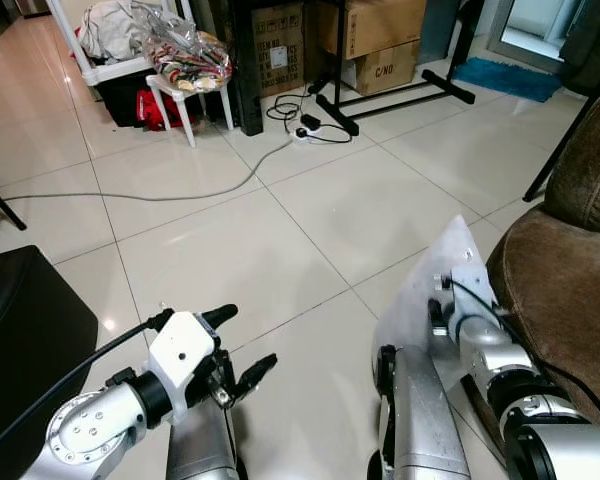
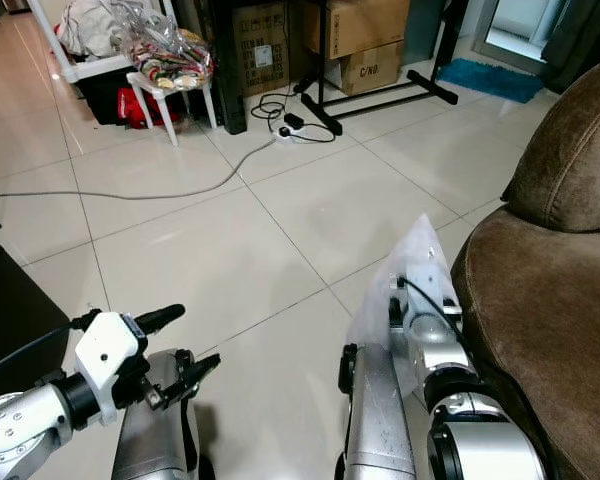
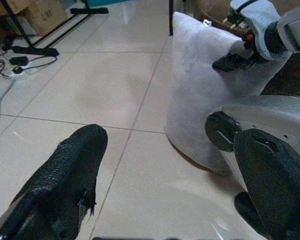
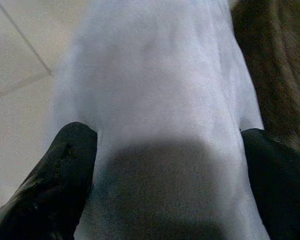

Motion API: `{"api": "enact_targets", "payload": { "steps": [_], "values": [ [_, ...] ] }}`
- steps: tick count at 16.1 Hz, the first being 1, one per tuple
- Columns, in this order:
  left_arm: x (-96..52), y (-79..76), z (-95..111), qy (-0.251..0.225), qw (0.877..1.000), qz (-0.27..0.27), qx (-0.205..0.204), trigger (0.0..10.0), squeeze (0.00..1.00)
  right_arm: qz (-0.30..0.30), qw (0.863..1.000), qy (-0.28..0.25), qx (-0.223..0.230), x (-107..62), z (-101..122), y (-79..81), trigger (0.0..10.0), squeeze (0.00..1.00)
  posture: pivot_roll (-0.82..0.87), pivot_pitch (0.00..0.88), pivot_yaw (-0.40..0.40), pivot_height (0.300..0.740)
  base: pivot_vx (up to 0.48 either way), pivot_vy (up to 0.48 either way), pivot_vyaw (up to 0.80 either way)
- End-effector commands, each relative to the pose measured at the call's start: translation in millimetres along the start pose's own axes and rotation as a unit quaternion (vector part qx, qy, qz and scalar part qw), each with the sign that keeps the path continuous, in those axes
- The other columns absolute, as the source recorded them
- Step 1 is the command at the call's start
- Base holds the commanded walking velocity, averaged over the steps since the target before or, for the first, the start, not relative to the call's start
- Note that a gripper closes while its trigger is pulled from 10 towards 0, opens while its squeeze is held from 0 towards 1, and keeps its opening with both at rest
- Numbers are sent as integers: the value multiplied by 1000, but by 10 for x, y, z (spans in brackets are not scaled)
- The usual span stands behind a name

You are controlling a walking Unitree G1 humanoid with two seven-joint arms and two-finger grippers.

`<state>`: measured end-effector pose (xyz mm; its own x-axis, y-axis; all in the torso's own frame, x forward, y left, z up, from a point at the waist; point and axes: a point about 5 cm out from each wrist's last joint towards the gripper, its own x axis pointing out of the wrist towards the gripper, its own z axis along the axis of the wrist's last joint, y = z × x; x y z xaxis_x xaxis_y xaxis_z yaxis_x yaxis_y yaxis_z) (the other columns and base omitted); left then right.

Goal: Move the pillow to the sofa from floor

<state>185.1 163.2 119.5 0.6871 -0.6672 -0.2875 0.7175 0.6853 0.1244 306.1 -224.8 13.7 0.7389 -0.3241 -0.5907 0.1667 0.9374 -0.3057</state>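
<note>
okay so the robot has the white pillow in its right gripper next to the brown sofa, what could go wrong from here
1. The right gripper pinches the pillow along one edge, so the soft fabric might slip out during the lift.
2. The pillow stands close beside the sofa; it could catch on the seat's front edge rather than clear it.
3. The left gripper hangs open and apart, giving no support if the pillow sags.

Pillow (image 3: 200, 85) pale grey-white — sofa (image 2: 540, 300) brown — floor (image 1: 310, 200) cream tiles.
</note>
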Motion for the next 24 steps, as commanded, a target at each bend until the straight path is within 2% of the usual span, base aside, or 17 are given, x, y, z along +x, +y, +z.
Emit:
{"api": "enact_targets", "payload": {
  "steps": [1, 4, 5, 6, 7, 13, 24],
  "values": [
    [-17, -25, 15, 5, 1000, -15, -4, 10000, 0, -17, 999, 28, -11, 2, -97, -28, 10000, 0, -28, 22, 33, 440, 0, 0, 0],
    [-59, -82, -1, 21, 998, -47, -23, 10000, 0, -18, 998, 52, -17, 0, -175, -22, 10000, 0, -23, 13, 32, 440, 0, 0, 0],
    [-72, -94, -4, 25, 998, -55, -29, 10000, 0, -6, 998, 58, -14, -5, -197, 17, 9451, 0, -22, 10, 32, 440, 0, 0, 0],
    [-68, -87, 0, 26, 998, -56, -30, 10000, 0, 1, 998, 59, -7, -7, -199, 41, 3882, 0, -21, 6, 32, 440, 0, 0, 0],
    [-59, -69, 10, 25, 998, -57, -32, 10000, 0, 15, 998, 57, 4, -11, -192, 89, 0, 0, -20, 0, 31, 440, 0, 0, 0],
    [-2, -4, 45, 21, 998, -53, -30, 10000, 0, 60, 997, 46, 1, -39, -173, 276, 0, 0, -23, 0, 28, 440, 0, 0, 0],
    [67, 32, 63, 16, 998, -49, -23, 10000, 0, 83, 996, 41, -4, -60, -176, 381, 0, 0, -32, 0, 27, 440, 0, 0, 0]
  ]
}}
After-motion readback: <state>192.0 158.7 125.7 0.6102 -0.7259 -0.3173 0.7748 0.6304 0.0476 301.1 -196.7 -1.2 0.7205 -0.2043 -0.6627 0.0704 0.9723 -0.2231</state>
